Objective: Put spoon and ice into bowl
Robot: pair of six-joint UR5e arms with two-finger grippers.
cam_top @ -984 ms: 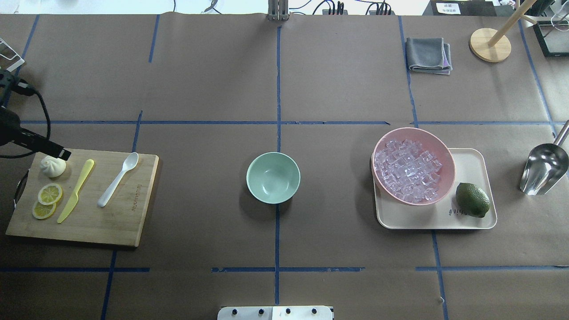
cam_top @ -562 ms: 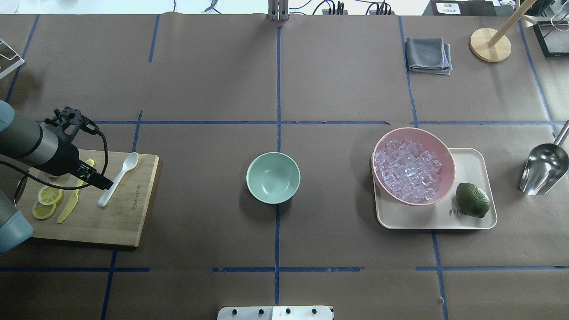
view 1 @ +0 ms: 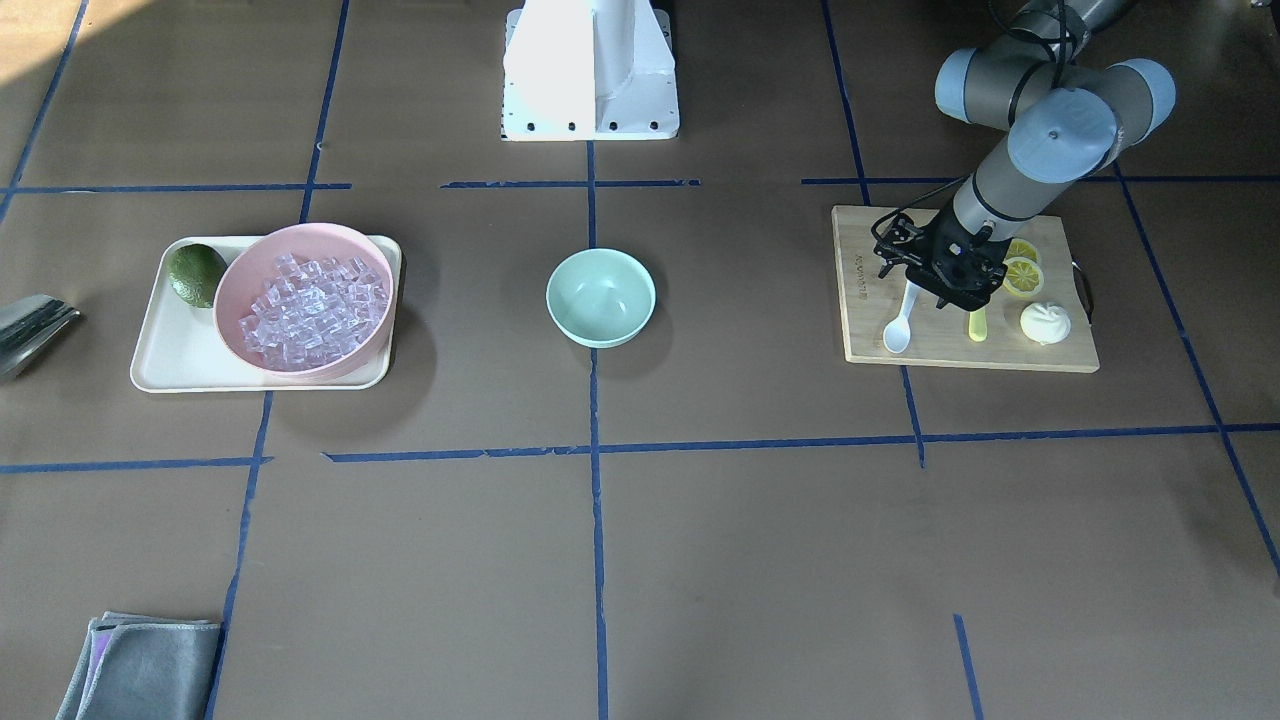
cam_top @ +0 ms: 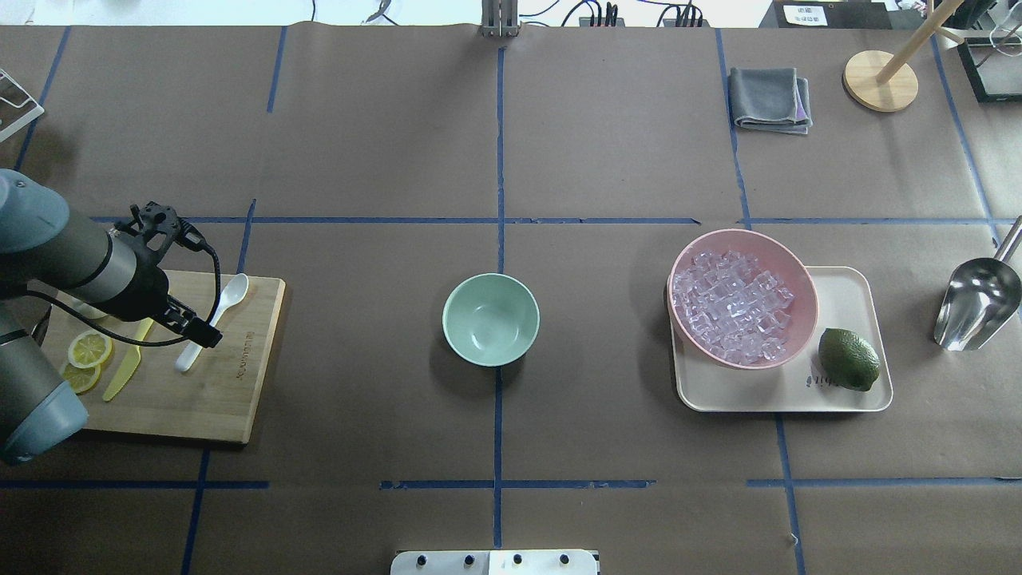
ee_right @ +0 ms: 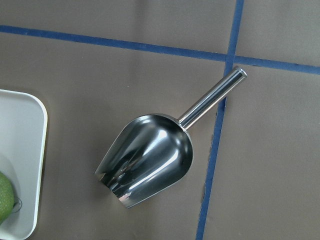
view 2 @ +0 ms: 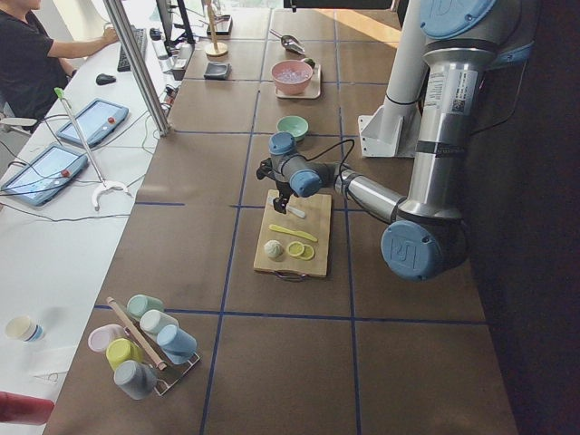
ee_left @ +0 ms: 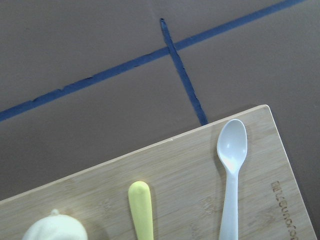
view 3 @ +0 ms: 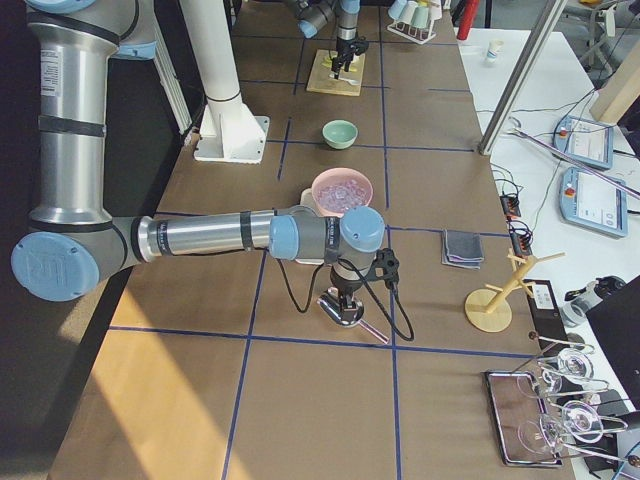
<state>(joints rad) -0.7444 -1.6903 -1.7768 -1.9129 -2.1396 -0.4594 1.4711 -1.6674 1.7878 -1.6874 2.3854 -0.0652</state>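
L hand (cam_top: 206,335): hangs low over cutting board (cam_top: 231,399), at L end of table (cam_top: 359,160). Tip sits over mid-handle of spoon (cam_top: 232,291). Whether it touches the handle: cannot tell. Finger gap: cannot tell, since the black body hides it in the overhead and front views and the L wrist cam shows no fingers.

Spoon: flat on board, near the board's inner edge, scoop toward far side of table, handle toward robot. Lies apart from yellow-green knife (cam_top: 120,377), which lies roughly parallel to it. Lemon slices (cam_top: 89,349) outboard of knife, part hidden under the arm. White bun (view 1: 1044,322) at board's far outer corner.

Bowl (cam_top: 491,319): mint green, upright, table centre on the blue tape line, well apart from board and tray.

Ice (cam_top: 733,305): heaped in pink bowl (cam_top: 746,234). Pink bowl stands on L part of cream tray (cam_top: 846,291), R of centre. Lime (cam_top: 849,359) on tray just beside pink bowl.

R hand (view 3: 346,296): seen in R side view only, directly above steel scoop (cam_top: 976,303). Open or closed: cannot tell. Scoop lies on table outboard of tray, mouth toward robot per R wrist cam.

Grey cloth (cam_top: 769,97): folded, far R of table
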